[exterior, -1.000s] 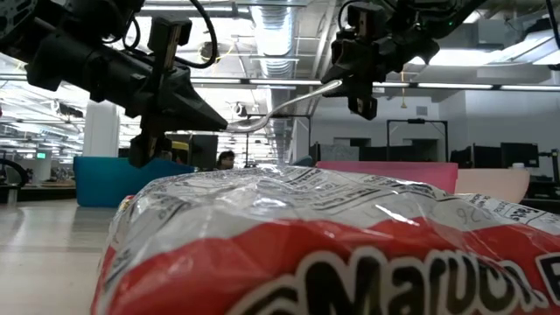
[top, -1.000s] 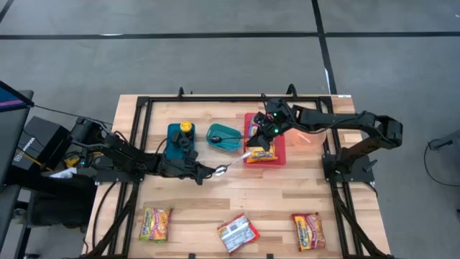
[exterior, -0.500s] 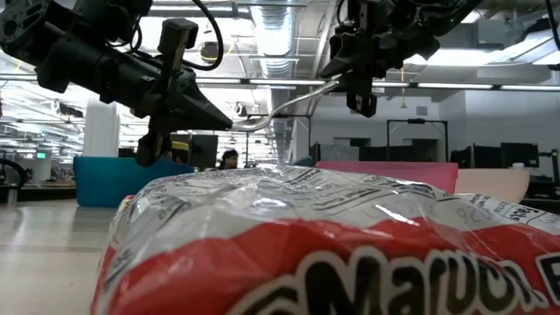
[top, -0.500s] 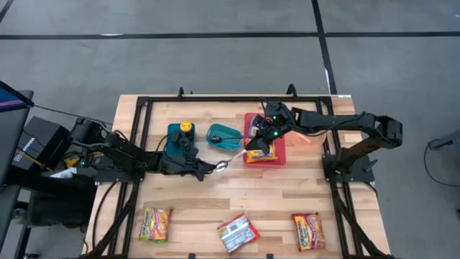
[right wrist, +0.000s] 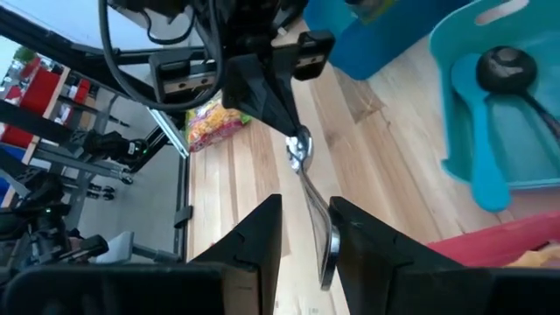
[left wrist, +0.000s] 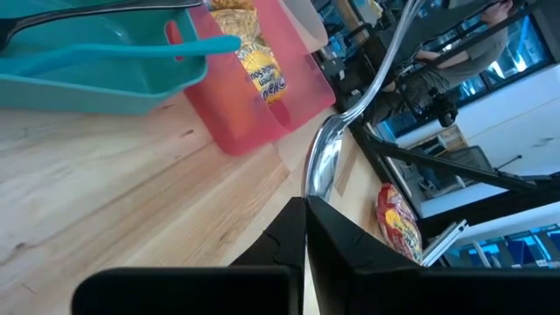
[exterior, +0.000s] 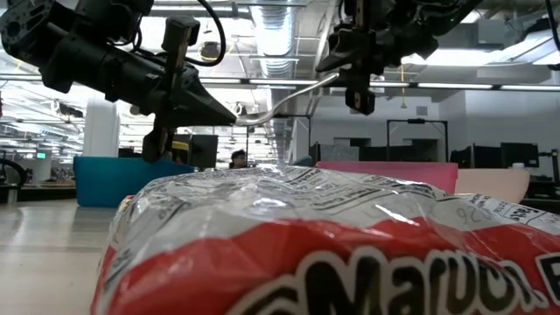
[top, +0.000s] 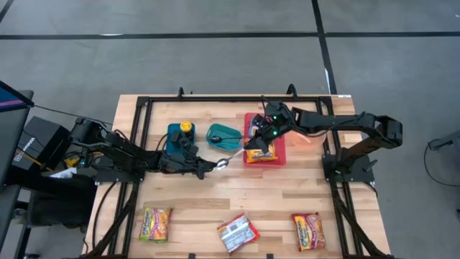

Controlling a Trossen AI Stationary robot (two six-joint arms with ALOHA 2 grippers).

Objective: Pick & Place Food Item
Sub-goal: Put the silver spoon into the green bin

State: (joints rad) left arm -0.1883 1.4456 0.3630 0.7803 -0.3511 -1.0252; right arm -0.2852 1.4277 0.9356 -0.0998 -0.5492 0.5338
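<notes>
Our left gripper (top: pixel 210 166) pinching the bowl end of a metal spoon (top: pixel 233 157), raised over the wooden table (top: pixel 237 198), our right gripper (top: pixel 256 144) part open around its handle end, above a noodle packet (top: pixel 260 153) on the red tray (top: pixel 278 147), teal tray (top: pixel 224 137) beside.

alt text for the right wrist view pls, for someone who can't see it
A metal spoon spans between two grippers above a wooden table: the left gripper is shut on its bowl end and the right gripper is part open around its handle. Beside them is a teal tray with a black ladle and a blue spoon; a noodle packet lies farther off.
</notes>
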